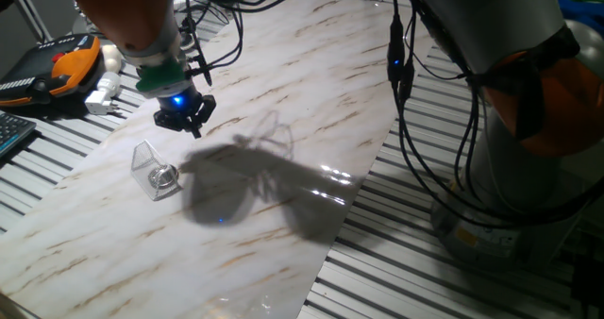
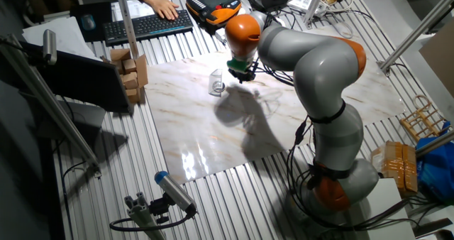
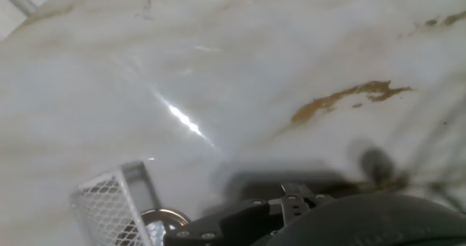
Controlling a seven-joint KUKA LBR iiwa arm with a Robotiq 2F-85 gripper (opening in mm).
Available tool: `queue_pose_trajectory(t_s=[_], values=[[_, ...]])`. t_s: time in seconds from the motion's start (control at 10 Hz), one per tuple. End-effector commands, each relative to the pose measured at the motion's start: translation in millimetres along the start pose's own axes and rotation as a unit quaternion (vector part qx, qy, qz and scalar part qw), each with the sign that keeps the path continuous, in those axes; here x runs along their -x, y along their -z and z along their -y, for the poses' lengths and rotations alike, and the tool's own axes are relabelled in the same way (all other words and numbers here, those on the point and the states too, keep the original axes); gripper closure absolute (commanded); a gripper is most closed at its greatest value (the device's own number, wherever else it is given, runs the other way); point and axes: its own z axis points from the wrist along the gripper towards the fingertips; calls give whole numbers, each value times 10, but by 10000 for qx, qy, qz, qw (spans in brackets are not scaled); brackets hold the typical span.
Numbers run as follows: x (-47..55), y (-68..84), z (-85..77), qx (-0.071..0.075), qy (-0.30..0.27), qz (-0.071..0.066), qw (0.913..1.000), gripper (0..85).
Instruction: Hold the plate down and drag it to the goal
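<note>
- plate [image 1: 166, 176] sits on the marble surface [image 1: 283, 121], tucked at the open mouth of the goal [image 1: 148, 163] (touching it, looks like)
- pincer [image 1: 186, 118] hangs above the surface, apart from the plate; plate lies down-left of it in one fixed view
- pincer holds nothing; finger gap: none, fully shut

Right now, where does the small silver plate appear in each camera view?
One fixed view: the plate lies left of centre, inside the clear goal.
The other fixed view: upper centre, a glint in the goal.
Hand view: bottom edge, left.
Shared landmark: the goal beside the gripper.
</note>
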Motion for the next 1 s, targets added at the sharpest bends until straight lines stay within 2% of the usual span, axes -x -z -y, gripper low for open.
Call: queue_pose_trajectory(t_s=[0.0,0.2,0.3,0.4,0.5,0.6,0.8,0.9], values=[[-1,-1,-2,586,4732,389,8781,850],[-6,13,-20,770,4742,304,8765,850],[-11,36,-36,925,4671,177,8792,850],[-9,67,-39,1086,4500,3,8864,850],[25,97,-14,1219,4405,-136,8893,850],[52,137,0,1201,4422,-145,8887,850],[46,219,-39,959,4484,-40,8887,850],[39,210,-47,939,4478,-28,8892,850]])
